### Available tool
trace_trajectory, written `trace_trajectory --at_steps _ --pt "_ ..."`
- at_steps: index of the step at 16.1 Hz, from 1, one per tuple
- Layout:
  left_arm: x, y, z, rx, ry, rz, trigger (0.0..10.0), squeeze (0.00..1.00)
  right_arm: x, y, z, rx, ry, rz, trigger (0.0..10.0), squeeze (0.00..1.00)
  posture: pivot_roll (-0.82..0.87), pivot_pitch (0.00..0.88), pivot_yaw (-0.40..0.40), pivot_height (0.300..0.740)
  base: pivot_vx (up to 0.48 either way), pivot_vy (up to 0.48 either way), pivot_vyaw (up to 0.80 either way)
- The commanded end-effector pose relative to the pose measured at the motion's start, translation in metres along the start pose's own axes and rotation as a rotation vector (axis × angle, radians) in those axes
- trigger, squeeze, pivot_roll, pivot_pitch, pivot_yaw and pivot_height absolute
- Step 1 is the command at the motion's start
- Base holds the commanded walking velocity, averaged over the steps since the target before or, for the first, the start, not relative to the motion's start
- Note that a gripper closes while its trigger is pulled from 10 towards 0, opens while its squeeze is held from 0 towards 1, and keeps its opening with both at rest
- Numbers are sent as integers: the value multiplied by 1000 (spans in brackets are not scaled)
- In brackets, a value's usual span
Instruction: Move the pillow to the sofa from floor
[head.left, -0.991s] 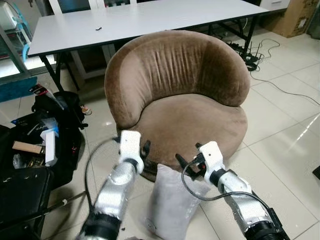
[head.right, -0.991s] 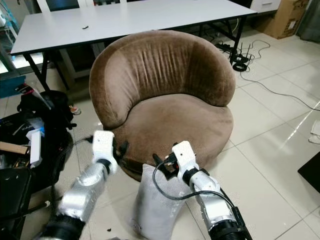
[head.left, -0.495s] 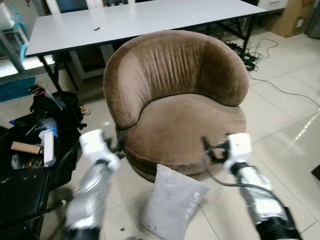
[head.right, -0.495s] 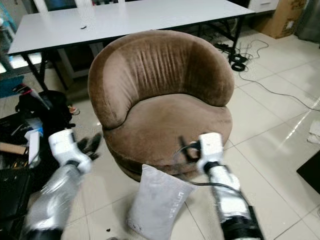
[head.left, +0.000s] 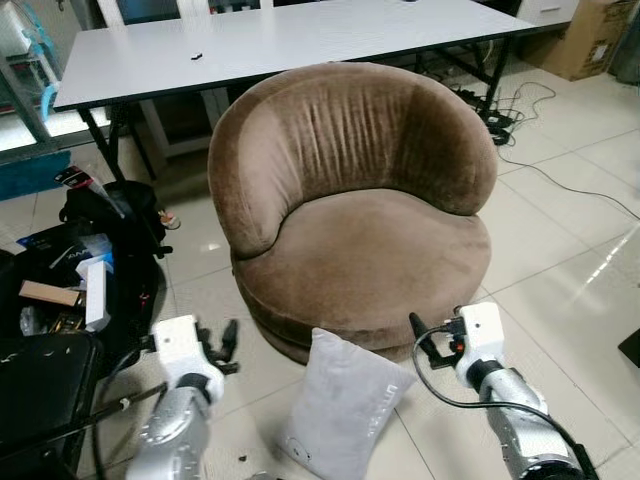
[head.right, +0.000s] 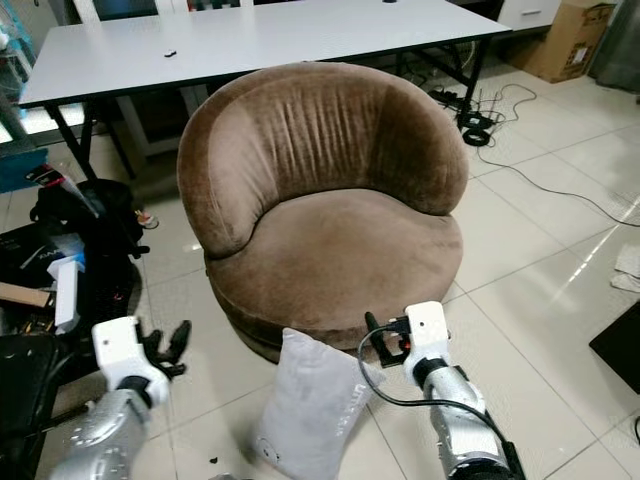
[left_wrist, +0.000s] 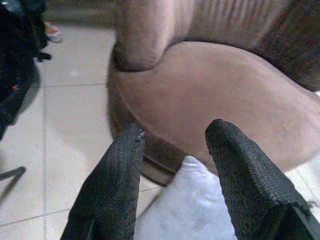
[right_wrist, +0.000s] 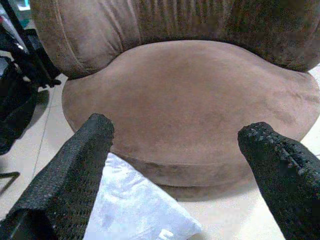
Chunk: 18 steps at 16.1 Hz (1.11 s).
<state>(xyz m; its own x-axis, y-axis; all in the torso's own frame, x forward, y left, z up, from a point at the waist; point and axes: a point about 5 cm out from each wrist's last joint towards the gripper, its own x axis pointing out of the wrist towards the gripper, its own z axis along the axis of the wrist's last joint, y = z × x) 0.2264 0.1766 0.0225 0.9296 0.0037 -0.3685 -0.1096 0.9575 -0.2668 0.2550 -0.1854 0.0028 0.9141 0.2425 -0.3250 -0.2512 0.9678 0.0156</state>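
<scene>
Pillow (head.left: 345, 405) upright on floor (head.left: 560, 260), leaning against sofa (head.left: 355, 200); left gripper (head.left: 222, 345) and right gripper (head.left: 428, 340) flanking, fingers apart, empty.

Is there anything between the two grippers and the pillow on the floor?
Nothing visible. The pillow leans against the sofa, with the left gripper and right gripper on either side, jaws open, bare floor between.

The pillow (head.left: 342, 412) hides the sofa (head.left: 350, 200) base's front; its bottom corner is cut off.
</scene>
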Motion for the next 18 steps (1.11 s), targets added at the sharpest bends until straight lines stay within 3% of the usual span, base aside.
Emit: trace_trajectory --at_steps 1,5,10,18 --pt "3 -2 3 32 -14 -8 10000 0 2 9 -1 -9 -8 22 10000 0 -109 0 75 740 0 0 0" --pt "10 -3 9 56 -20 -20 10000 0 9 22 2 -15 -19 41 10000 0 -115 0 91 740 0 0 0" --pt "17 -10 17 102 -36 -37 10000 0 16 22 12 -9 -44 26 10000 0 -130 0 103 740 0 0 0" --pt "22 -13 17 101 -32 -38 10000 0 15 27 9 -34 -47 57 10000 0 -133 0 102 680 0 0 0"
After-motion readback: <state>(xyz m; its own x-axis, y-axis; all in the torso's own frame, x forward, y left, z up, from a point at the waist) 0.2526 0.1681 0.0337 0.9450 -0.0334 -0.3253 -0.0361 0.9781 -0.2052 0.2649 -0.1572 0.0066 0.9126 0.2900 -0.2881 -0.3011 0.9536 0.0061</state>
